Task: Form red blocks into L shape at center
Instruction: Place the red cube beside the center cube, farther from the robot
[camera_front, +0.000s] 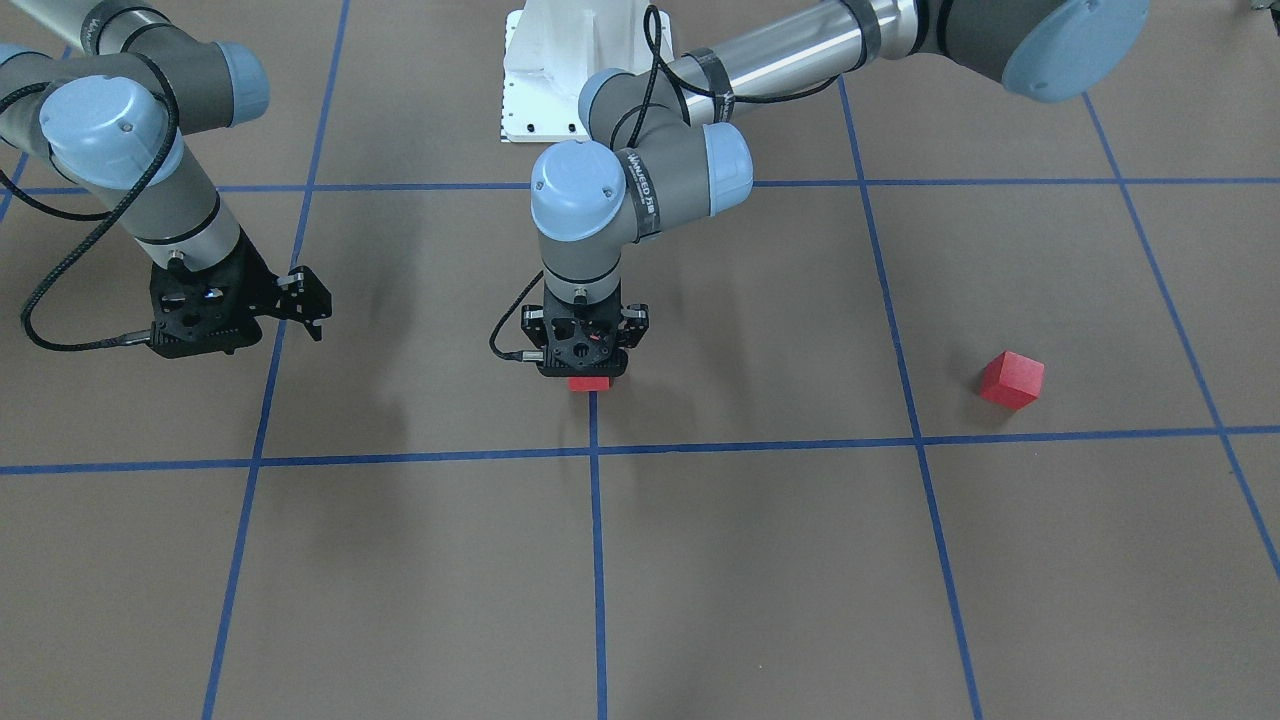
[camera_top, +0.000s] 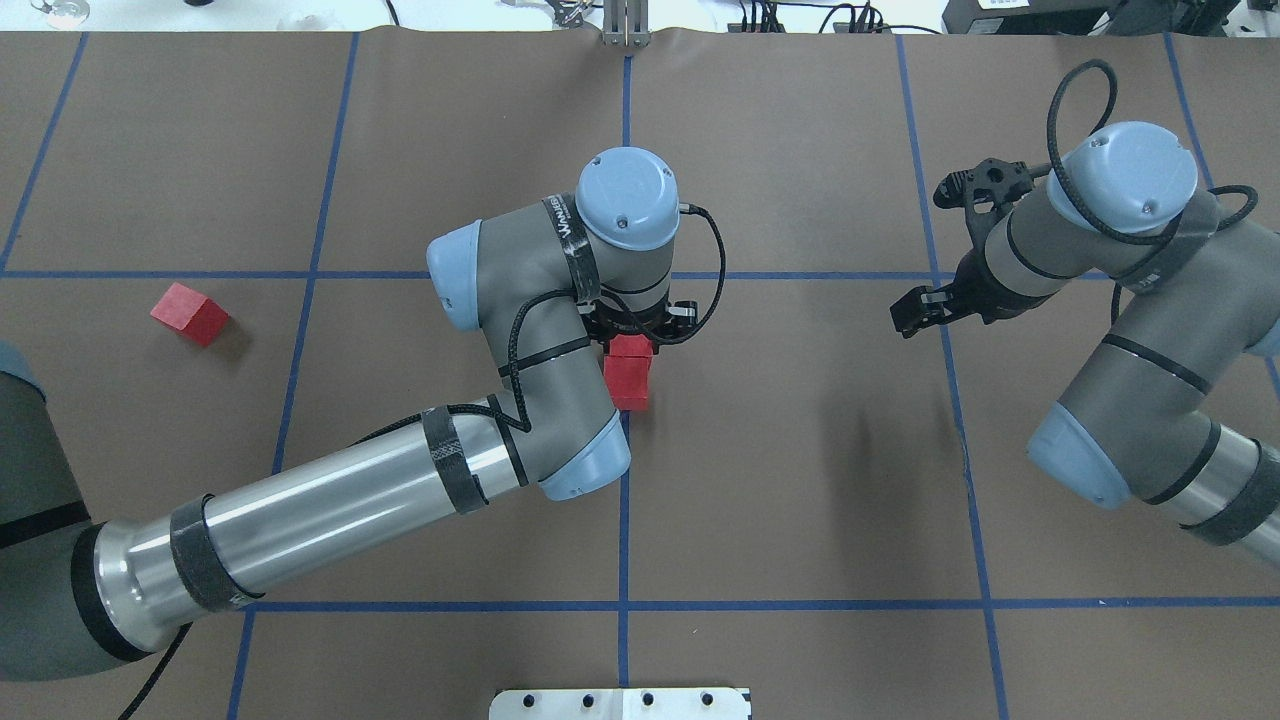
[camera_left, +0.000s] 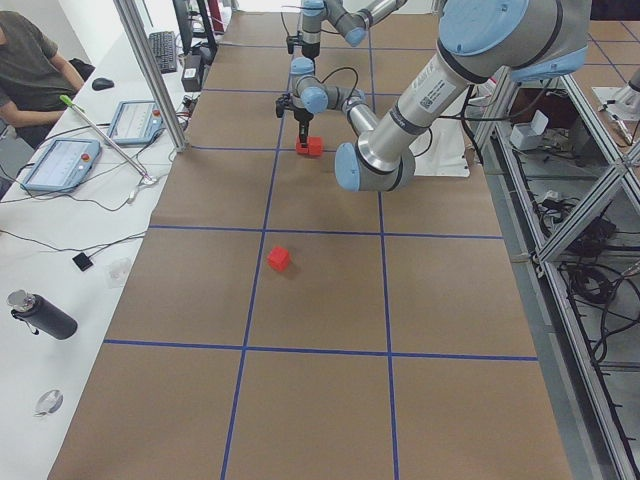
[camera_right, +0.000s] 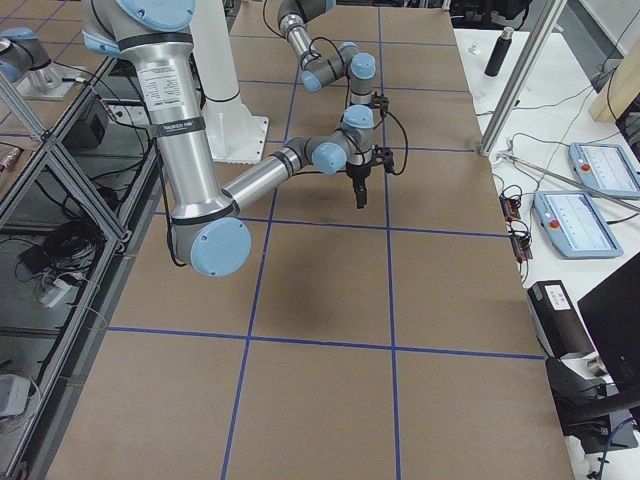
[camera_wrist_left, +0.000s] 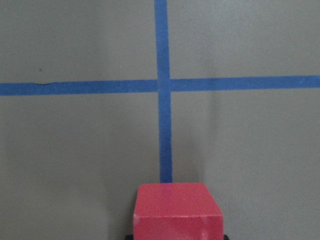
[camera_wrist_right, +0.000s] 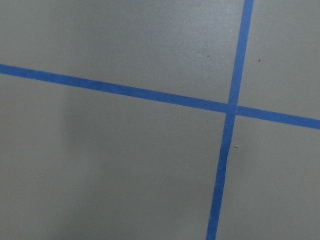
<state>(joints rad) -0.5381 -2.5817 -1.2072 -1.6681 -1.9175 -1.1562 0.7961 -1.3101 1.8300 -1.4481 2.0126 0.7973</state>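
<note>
Plain red blocks (camera_top: 190, 313), brown desk (camera_top: 800, 480) crossed by a blue tape grid (camera_top: 624, 540), grey and silver arms (camera_top: 330, 510) with light-blue caps (camera_top: 625, 198)

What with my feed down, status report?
Left tool shut on red block at center, beside second block. Right tool open, aside. Third block apart, unobstructed.

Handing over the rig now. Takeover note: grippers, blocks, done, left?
Left gripper: shut on a red block at the center, on the blue line.
Right gripper: open, empty, off to its side.
Second block: seems to touch the held one, in a row.
Third block: alone, far out on the left arm's side.
Done: two in line. Left: release, fetch the third, set it beside an end for the L.
</note>
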